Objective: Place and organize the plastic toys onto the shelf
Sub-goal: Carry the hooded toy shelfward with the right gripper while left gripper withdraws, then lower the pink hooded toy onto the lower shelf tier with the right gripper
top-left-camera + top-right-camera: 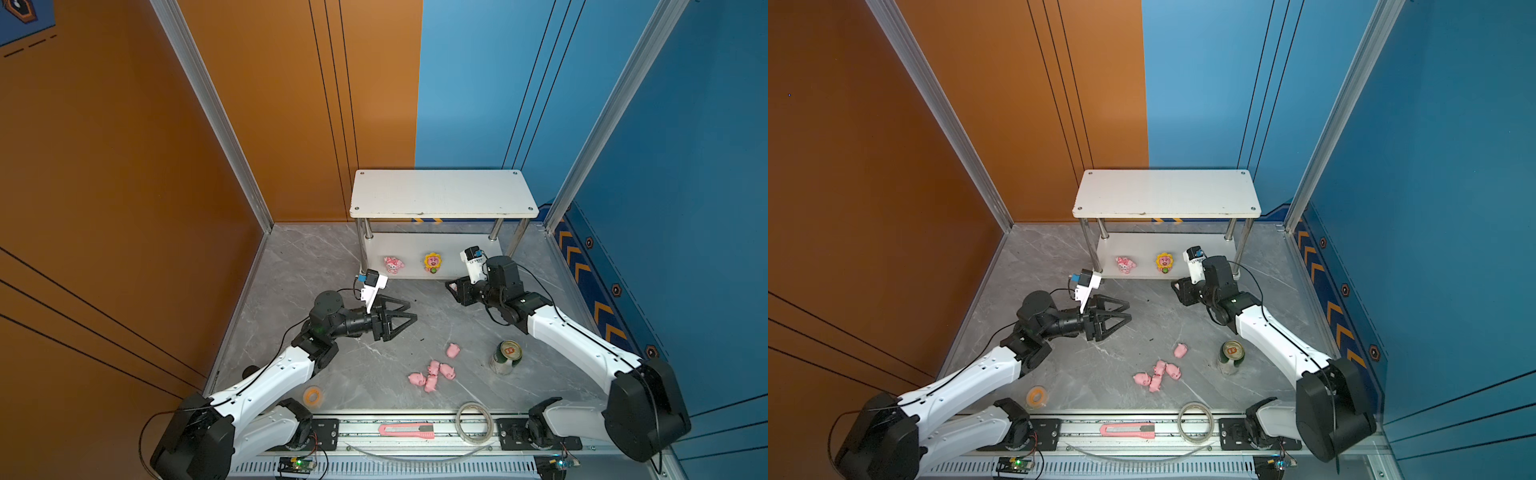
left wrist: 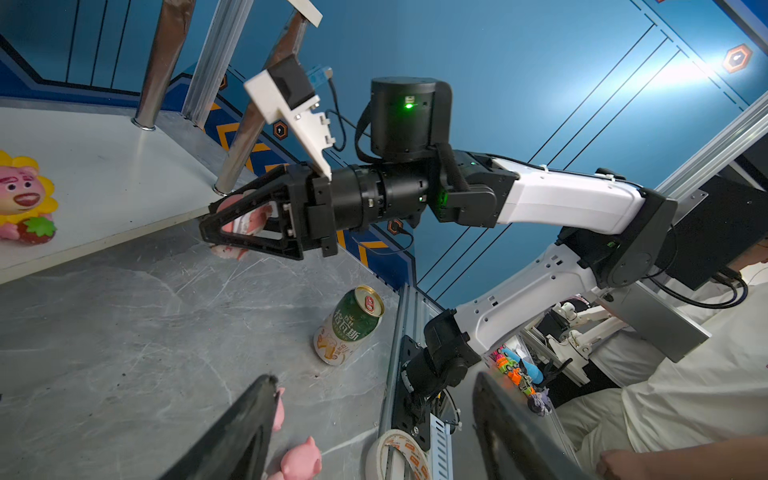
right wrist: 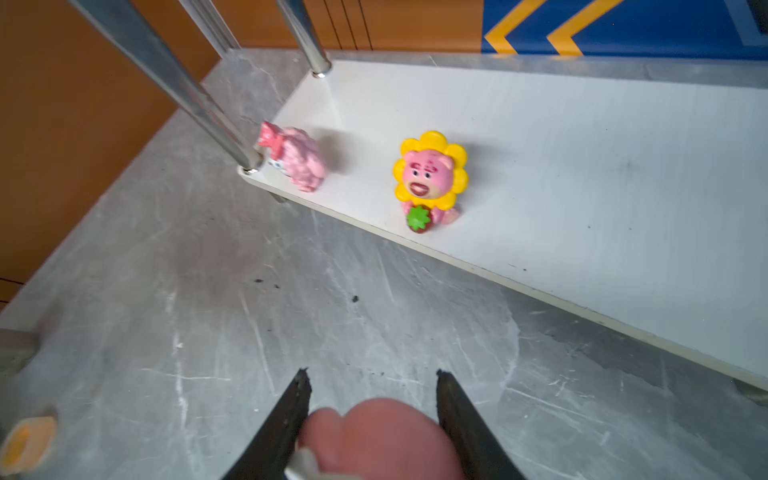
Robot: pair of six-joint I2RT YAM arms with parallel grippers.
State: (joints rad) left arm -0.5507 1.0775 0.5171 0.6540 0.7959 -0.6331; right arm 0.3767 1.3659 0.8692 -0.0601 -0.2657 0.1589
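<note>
Top view: the right gripper [image 1: 453, 289] sits just in front of the shelf [image 1: 440, 193]. The left gripper [image 1: 412, 311], fingers apart and empty, hangs further out, and the pigs [image 1: 432, 374] lie well clear of the shelf.

Left wrist: the white-pink figurine [image 2: 249, 220] is clamped in the right fingers at the shelf's lower edge — the can [image 2: 351, 324] carries Chinese lettering.

Right wrist: advance level — set your load upright beside the sunflower figurine [image 3: 430, 174] before releasing.
</note>
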